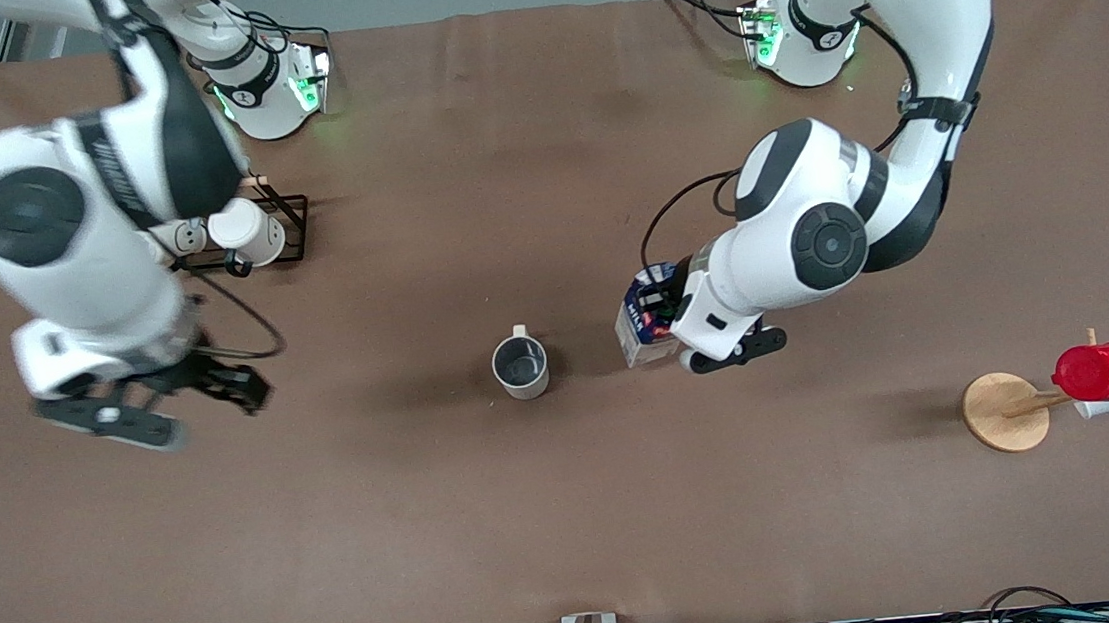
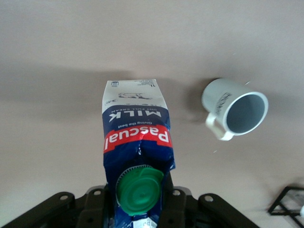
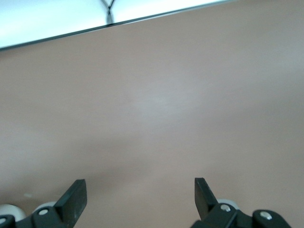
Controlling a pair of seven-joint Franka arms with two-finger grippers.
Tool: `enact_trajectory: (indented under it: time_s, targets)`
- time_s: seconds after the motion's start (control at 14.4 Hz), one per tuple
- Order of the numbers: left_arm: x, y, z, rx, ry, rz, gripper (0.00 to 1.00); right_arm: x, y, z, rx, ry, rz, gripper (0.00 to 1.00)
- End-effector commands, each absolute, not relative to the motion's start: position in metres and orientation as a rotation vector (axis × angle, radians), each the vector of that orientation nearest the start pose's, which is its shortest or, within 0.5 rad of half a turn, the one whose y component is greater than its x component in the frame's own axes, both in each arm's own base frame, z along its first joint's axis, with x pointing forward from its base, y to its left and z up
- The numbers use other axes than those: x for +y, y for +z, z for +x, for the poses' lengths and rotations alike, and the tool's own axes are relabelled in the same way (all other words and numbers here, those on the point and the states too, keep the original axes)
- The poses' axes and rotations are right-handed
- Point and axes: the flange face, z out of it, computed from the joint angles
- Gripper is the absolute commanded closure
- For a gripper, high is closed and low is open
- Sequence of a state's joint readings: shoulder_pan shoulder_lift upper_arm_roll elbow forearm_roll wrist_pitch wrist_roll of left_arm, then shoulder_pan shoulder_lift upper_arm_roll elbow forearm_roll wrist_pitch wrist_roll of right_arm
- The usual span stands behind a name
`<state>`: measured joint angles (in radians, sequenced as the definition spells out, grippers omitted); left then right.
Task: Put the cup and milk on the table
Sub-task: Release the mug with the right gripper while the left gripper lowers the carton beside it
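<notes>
Left gripper point(image 2: 135, 209) clamps the milk point(image 2: 135, 137), still in the air on its way toward the cup point(image 1: 520, 367) (already placed); right gripper point(image 3: 140, 197) hovers, fingers spread.

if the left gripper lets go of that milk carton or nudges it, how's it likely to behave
The milk carton looks tall for its narrow base, so once it is set down a sideways nudge would probably tip it, perhaps toward the cup beside it. Its creased walls near the green cap suggest soft card that may dent under a tight grip. The left gripper holds it near the top; its base is still off the table.
</notes>
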<state>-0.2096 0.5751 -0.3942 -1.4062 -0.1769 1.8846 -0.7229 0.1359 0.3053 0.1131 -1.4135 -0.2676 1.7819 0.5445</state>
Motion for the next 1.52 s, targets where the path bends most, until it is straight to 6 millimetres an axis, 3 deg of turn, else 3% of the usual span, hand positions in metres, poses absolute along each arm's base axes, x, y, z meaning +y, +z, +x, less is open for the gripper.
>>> enact_trajectory:
  time_s: [0.0, 0.21, 0.35, 0.48, 0.76, 0.97, 1.04, 1.11, 1.18, 1.32, 1.45]
  targets:
    - [-0.406, 0.38, 0.601, -0.433, 0.505, -3.368, 0.64, 0.081, 0.573, 0.623, 0.269, -0.175, -3.272, 0.0]
    - [-0.441, 0.364, 0.588, -0.427, 0.462, -3.358, 0.64, 0.011, 0.604, 0.603, 0.266, -0.078, -3.169, 0.0]
    - [-0.452, 0.357, 0.581, -0.399, 0.447, -3.337, 0.64, -0.017, 0.622, 0.584, 0.235, -0.021, -3.155, 0.0]
    - [-0.459, 0.351, 0.577, -0.384, 0.45, -3.333, 0.64, -0.032, 0.634, 0.57, 0.236, 0.012, -3.122, 0.0]
    - [-0.465, 0.346, 0.576, -0.378, 0.435, -3.343, 0.64, -0.045, 0.623, 0.565, 0.255, 0.055, -3.066, 0.0]
    - [-0.472, 0.333, 0.578, -0.388, 0.408, -3.365, 0.63, -0.051, 0.625, 0.558, 0.213, 0.043, -3.067, 0.0]
    - [-0.472, 0.329, 0.579, -0.395, 0.402, -3.37, 0.6, -0.049, 0.626, 0.558, 0.209, 0.041, -3.067, 0.0]
    - [-0.477, 0.328, 0.576, -0.385, 0.398, -3.373, 0.39, -0.049, 0.626, 0.558, 0.209, 0.041, -3.069, 0.0]
    - [-0.479, 0.327, 0.574, -0.37, 0.393, -3.373, 0.0, -0.05, 0.626, 0.558, 0.209, 0.041, -3.068, 0.0]
    - [-0.477, 0.331, 0.575, -0.364, 0.38, -3.377, 0.0, -0.042, 0.626, 0.558, 0.183, 0.042, -3.074, 0.0]
    - [-0.466, 0.354, 0.582, -0.357, 0.312, -3.379, 0.0, -0.034, 0.627, 0.558, 0.16, 0.041, -3.082, 0.0]
